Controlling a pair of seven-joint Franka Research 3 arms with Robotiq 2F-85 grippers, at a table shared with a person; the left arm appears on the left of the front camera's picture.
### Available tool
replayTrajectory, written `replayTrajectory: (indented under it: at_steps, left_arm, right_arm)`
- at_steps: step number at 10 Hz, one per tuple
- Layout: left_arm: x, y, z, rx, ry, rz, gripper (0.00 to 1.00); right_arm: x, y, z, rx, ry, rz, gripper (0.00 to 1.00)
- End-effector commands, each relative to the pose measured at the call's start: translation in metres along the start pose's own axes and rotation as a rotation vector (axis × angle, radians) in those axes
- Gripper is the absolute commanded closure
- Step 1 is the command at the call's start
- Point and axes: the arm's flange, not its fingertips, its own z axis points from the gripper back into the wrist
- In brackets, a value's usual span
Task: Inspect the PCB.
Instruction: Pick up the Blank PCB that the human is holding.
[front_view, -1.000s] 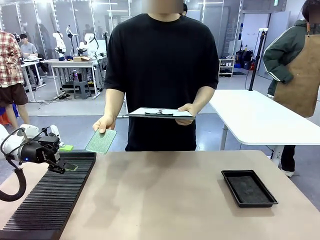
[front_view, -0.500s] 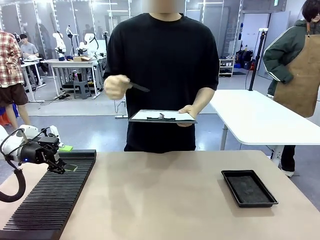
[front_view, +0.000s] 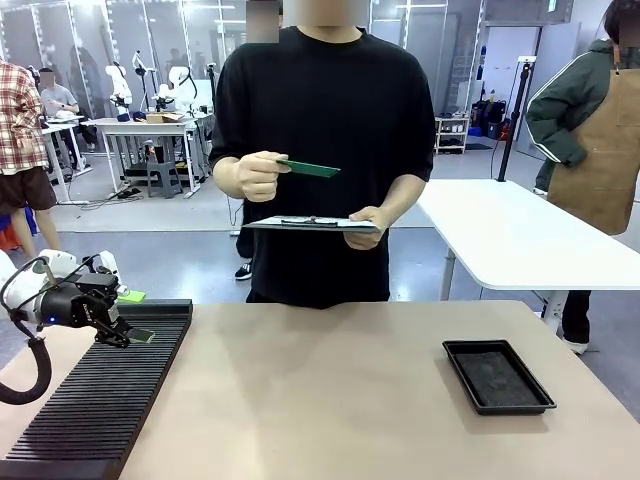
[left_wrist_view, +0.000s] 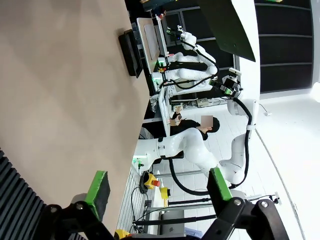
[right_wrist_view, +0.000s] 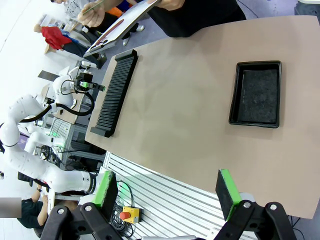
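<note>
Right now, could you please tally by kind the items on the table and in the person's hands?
PCB: 1
Clipboard: 1
Black tray: 1
Black slotted rack: 1
Total: 4

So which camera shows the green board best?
Front view: the PCB sits nearly edge-on in the person's hand above the clipboard. The right wrist view catches a sliver at its top edge; in the left wrist view I cannot tell.
</note>
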Motion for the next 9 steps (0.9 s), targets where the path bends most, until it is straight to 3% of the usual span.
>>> replayTrajectory:
  at_steps: [1,2,3,5,9]
  left_arm:
    - [0.003,-0.001,-0.001,0.002,0.003,-0.002,0.0]
    - [0.0,0.0,0.0,0.0,0.0,0.0,0.0]
    - [0.014,-0.029,0.012,0.058,0.003,-0.021,0.0]
    - [0.002,-0.104,0.049,0.159,0.029,-0.095,0.0]
    - [-0.102,-0.223,0.107,0.306,-0.026,-0.151,0.0]
  right_arm:
    - [-0.002,0.0,-0.002,0.005,0.0,0.012,0.0]
    - [-0.002,0.0,-0.002,0.005,0.0,0.012,0.0]
    - [-0.002,0.0,-0.002,0.005,0.0,0.012,0.0]
    - [-0.002,0.0,-0.002,0.005,0.0,0.012,0.0]
    - [-0.002,0.0,-0.002,0.005,0.0,0.012,0.0]
